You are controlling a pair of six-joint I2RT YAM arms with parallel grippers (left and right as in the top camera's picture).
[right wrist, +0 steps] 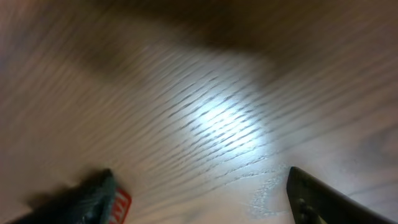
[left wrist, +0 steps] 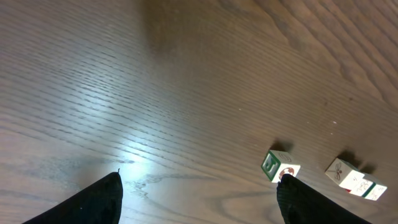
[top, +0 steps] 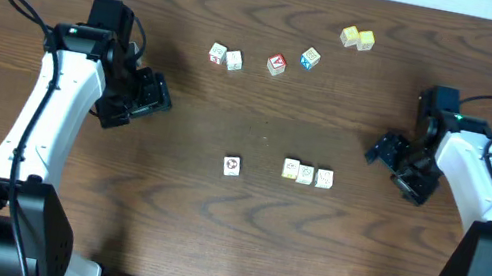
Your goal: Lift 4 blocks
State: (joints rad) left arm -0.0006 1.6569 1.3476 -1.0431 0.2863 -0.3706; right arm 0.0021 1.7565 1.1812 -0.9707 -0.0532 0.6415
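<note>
now | left fingers [left wrist: 93,202] spread, empty | right fingers [right wrist: 314,199] spread, empty | ten cubes [top: 306,174] on grained wood table [top: 207,243]

Bench [top: 227,246]: dark wood, strong grain, satin sheen, bright glare patch in wrist views; grain lines look slightly ridged.
Blocks [top: 306,174]: pale, matt, printed faces; material unclear.
Yellow cubes [top: 357,39]: pale, matt.
Arms [top: 52,114]: white smooth plastic shells, slight gloss; black matt joints.
Jaws: black, matt.
</note>
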